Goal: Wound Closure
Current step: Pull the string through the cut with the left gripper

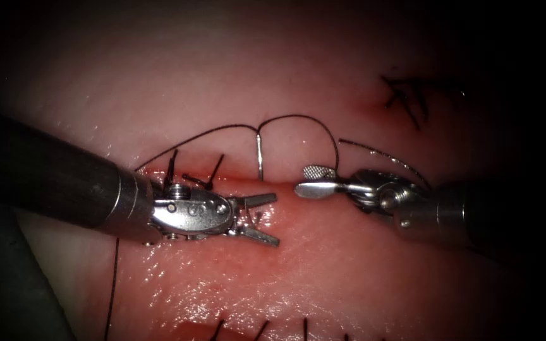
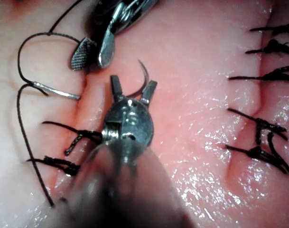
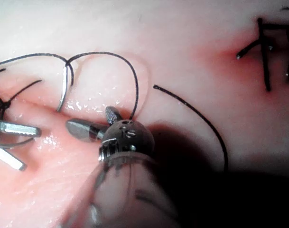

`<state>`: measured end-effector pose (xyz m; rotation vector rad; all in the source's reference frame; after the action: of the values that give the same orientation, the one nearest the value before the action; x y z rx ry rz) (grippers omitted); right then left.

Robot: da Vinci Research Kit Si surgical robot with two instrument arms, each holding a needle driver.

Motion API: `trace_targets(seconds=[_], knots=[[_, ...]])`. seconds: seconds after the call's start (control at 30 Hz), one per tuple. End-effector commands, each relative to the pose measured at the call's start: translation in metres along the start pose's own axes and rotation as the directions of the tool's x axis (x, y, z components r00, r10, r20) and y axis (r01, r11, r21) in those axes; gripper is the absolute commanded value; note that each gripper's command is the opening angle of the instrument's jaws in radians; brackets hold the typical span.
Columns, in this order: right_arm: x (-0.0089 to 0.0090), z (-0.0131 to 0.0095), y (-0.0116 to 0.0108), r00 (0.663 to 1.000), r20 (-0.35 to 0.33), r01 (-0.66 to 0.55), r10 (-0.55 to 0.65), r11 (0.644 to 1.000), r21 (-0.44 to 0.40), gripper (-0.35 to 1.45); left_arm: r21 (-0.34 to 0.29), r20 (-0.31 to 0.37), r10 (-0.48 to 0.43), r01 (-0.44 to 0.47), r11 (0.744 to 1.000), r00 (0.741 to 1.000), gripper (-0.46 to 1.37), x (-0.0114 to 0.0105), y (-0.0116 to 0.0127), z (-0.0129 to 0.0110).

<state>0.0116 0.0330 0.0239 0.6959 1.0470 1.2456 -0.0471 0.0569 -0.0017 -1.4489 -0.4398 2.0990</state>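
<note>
The needle (image 1: 260, 158) stood driven into the tissue (image 1: 349, 265) across the cut (image 1: 285, 184), its tip (image 2: 143, 71) emerging between the left claw (image 1: 272, 218), spread and empty. The right claw (image 1: 308, 180) gaped too, thread (image 1: 298, 119) beside it.

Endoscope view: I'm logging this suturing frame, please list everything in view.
pink pork-belly tissue: one, pink, whole field.
cut: one, reddish, running across between the claws.
curved silver steel needle: one, silver, unheld, in the tissue at the cut's far edge.
black thread: one strand, black, looping from the needle's tail.
knotted stitches: two, black, on the cut beside the left claw.
left claw: one, steel, open, holding nothing.
right claw: one, steel, open, holding nothing.
</note>
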Motion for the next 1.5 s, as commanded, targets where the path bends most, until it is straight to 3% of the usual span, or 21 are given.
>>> trace_targets(seconds=[0.03,0.13,0.5,0.73,0.93,1.0,1.1,1.13,1.17,1.2,1.23,1.37,1.5], knots=[[-0.0001,0.0000,0.0000,1.000,0.000,0.001,-0.001,1.000,0.003,0.92,-0.007,0.001,0.002,-0.002,1.000,1.000,-0.05,-0.0001,-0.0001,-0.0002],[-0.0002,0.0000,0.0000,1.000,0.000,0.001,-0.001,1.000,0.003,0.92,-0.009,-0.002,0.009,-0.009,1.000,1.000,-0.35,-0.0003,-0.0002,-0.0004],[-0.0002,-0.0001,-0.0001,1.000,0.001,0.019,-0.019,1.000,0.005,0.88,-0.069,-0.036,-0.024,0.022,0.997,0.999,-0.35,0.0001,0.0011,-0.0007],[0.0003,-0.0006,-0.0015,0.994,-0.007,0.112,-0.111,0.994,0.022,1.02,-0.104,-0.055,-0.107,0.100,0.989,0.993,-0.35,0.0028,0.0018,-0.0017],[-0.0001,-0.0015,-0.0038,0.972,-0.016,0.237,-0.236,0.970,0.058,1.23,-0.129,-0.047,-0.244,0.236,0.963,0.969,-0.35,0.0046,0.0019,-0.0026],[-0.0006,-0.0020,-0.0054,0.952,-0.009,0.305,-0.306,0.945,0.117,1.15,-0.148,-0.038,-0.316,0.307,0.940,0.948,-0.35,0.0047,0.0017,-0.0028],[-0.0010,-0.0023,-0.0066,0.933,-0.012,0.358,-0.360,0.923,0.144,1.13,-0.154,-0.022,-0.391,0.384,0.911,0.920,-0.35,0.0046,0.0013,-0.0028],[-0.0012,-0.0025,-0.0071,0.925,-0.013,0.376,-0.379,0.913,0.156,1.15,-0.153,-0.004,-0.443,0.437,0.886,0.896,-0.35,0.0045,0.0011,-0.0028],[-0.0013,-0.0025,-0.0072,0.923,-0.014,0.382,-0.385,0.910,0.158,1.15,-0.153,-0.002,-0.459,0.453,0.878,0.889,-0.35,0.0045,0.0011,-0.0028],[-0.0015,-0.0026,-0.0076,0.919,-0.014,0.390,-0.394,0.905,0.171,1.13,-0.148,0.026,-0.538,0.535,0.832,0.843,-0.35,0.0045,0.0010,-0.0028],[-0.0017,-0.0026,-0.0077,0.916,-0.014,0.397,-0.401,0.901,0.175,1.11,-0.146,0.036,-0.561,0.560,0.815,0.827,-0.35,0.0045,0.0009,-0.0028],[-0.0024,-0.0024,-0.0078,0.902,-0.020,0.426,-0.430,0.884,0.190,1.04,-0.159,0.106,-0.698,0.705,0.692,0.709,-0.35,0.0048,0.0009,-0.0031],[-0.0028,-0.0020,-0.0076,0.896,-0.023,0.439,-0.444,0.877,0.194,1.01,-0.178,0.156,-0.751,0.767,0.617,0.641,-0.35,0.0057,0.0007,-0.0036]])
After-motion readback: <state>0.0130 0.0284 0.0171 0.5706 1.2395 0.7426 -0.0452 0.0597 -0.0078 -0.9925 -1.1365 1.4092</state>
